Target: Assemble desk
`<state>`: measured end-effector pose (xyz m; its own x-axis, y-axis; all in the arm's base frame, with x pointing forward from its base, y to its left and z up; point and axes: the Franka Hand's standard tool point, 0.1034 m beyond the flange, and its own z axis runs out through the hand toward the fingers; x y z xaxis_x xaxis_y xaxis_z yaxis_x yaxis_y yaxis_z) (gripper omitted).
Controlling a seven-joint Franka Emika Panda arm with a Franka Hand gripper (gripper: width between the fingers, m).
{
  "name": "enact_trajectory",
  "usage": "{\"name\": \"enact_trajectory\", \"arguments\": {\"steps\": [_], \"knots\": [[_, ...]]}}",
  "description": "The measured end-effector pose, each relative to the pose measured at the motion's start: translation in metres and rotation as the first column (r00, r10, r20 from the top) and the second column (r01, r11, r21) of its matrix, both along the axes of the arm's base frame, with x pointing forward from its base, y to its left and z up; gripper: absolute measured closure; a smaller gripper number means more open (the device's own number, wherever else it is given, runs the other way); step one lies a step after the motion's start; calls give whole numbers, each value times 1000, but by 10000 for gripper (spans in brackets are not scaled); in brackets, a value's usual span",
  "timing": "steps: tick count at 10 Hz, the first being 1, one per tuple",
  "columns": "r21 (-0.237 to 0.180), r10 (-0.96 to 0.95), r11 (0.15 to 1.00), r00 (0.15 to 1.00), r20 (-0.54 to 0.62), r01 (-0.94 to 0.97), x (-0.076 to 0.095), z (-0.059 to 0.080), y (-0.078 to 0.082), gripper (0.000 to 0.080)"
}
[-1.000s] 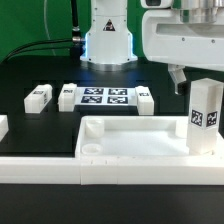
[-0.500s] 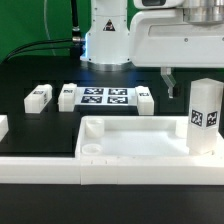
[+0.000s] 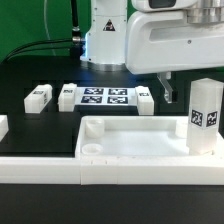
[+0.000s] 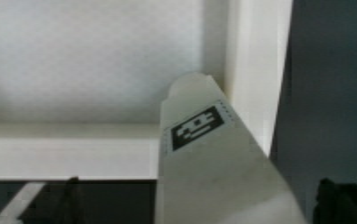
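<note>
The desk's white tray-like tabletop [image 3: 130, 135] lies at the front, and its rim [image 4: 255, 50] also shows in the wrist view. A white square leg [image 3: 204, 118] with a black-and-white tag stands upright in the tabletop's corner on the exterior view's right. My gripper [image 3: 168, 88] hangs open around the leg's top. In the wrist view the same leg [image 4: 210, 150] rises between the two dark fingertips [image 4: 50, 203] of the gripper [image 4: 196, 207], which touch nothing.
Three loose legs [image 3: 38, 96], [image 3: 67, 96], [image 3: 145, 98] lie flat around the marker board [image 3: 104, 97]. Another white part [image 3: 2, 126] sits at the left edge. A long white border rail [image 3: 100, 170] runs along the front. The robot base [image 3: 106, 40] stands behind.
The gripper has turned nearly in place around the upright leg and stayed open. The leg and tabletop have not moved.
</note>
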<state>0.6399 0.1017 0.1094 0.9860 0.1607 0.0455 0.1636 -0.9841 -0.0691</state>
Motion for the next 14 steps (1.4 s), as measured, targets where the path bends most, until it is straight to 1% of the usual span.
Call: {"name": "enact_trajectory", "arguments": {"steps": [2,3,4,5,6,7,8,9,11,12,13,14], "knots": [[-6,147,989,989,10,-147,-1,-1,2,151],[-14,273,962,962,17,-273,-1,-1,0,151],[-21,310,951,951,19,-310,-1,-1,0,151],[-21,311,950,950,20,-311,-1,-1,2,177],[-21,309,951,951,19,-308,-1,-1,1,177],[-21,309,951,951,19,-308,-1,-1,1,356],[-20,296,955,955,18,-295,-1,-2,1,356],[-19,285,959,959,17,-284,-1,-2,1,514],[-19,282,959,959,17,-281,-1,-2,1,512],[-11,175,984,984,10,-175,-1,-2,1,512],[-7,76,997,997,3,-76,-1,-2,2,512],[-2,-66,998,998,-9,66,-2,-2,5,512]]}}
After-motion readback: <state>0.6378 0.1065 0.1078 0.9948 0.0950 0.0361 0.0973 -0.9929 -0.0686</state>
